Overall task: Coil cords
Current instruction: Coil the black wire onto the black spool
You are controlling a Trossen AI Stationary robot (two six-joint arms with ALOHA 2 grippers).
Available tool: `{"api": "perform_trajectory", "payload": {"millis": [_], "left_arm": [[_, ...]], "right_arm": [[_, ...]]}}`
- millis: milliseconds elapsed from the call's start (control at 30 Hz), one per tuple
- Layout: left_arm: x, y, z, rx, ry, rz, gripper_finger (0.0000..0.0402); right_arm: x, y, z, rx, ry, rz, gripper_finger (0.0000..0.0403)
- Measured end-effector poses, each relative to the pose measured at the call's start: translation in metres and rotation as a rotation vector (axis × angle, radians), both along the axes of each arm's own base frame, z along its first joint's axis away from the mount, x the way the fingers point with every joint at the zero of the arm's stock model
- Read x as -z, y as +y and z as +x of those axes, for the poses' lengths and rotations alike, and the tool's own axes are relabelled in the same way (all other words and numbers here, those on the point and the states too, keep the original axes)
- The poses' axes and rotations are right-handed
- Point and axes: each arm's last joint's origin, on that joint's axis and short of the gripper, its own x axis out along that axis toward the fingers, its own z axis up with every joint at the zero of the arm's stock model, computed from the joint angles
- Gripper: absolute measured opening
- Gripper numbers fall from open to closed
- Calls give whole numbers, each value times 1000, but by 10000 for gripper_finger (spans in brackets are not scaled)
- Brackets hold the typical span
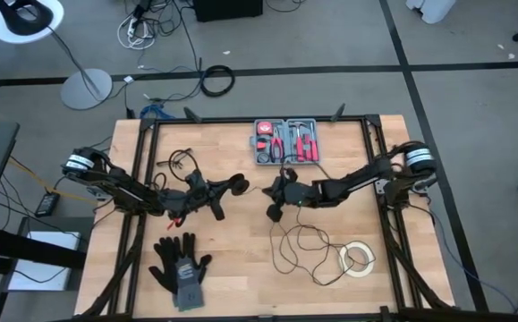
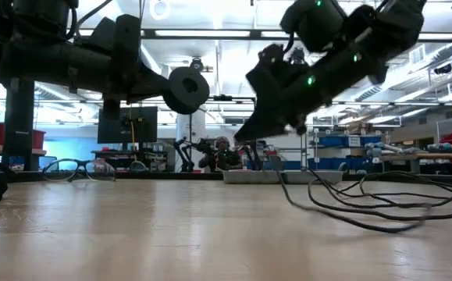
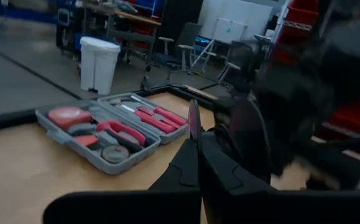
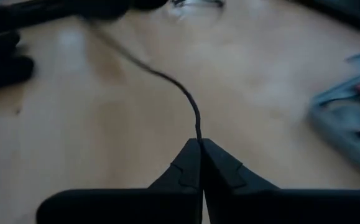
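While the right claw (image 4: 199, 144) pinches the wire (image 4: 167, 79) above mid-counter (image 1: 241, 277), the wire's loose loops (image 1: 308, 250) trail beside the tape roll (image 1: 358, 259). Left claw (image 3: 195, 134) is pressed together, its disc (image 2: 185, 90) blurred.

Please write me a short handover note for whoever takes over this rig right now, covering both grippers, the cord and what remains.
Left gripper: raised above the table's middle, shut on the puck-like disc at the wire's end.
Right gripper: also raised mid-table, facing the left one, shut on the thin black wire.
The rest of the wire lies in loose loops on the table beside the white tape roll.
Tool case and gloves lie apart from it.
Done: both ends of a stretch are in hand.
Left: all the coiling; no neat coil yet.
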Motion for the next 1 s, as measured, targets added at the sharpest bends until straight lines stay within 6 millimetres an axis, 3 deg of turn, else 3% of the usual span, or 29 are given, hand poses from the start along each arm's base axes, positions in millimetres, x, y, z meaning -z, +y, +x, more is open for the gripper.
{"api": "perform_trajectory", "payload": {"millis": [367,500,600,767,1000], "left_arm": [[-3,-3,12,14,86,62,0],[-7,-2,22,-1,135,70,0],[-13,3,32,-30,168,75,0],[-23,9,44,-99,177,43,0],[-26,11,45,-134,122,4,0]], "right_arm": [[-68,-20,-26,55,-92,-50,1],[-94,-18,-19,32,-164,-73,1],[-105,-12,-2,-23,-190,-78,1],[-97,5,31,-137,-142,-93,0],[-55,22,49,-171,5,-73,0]]}}
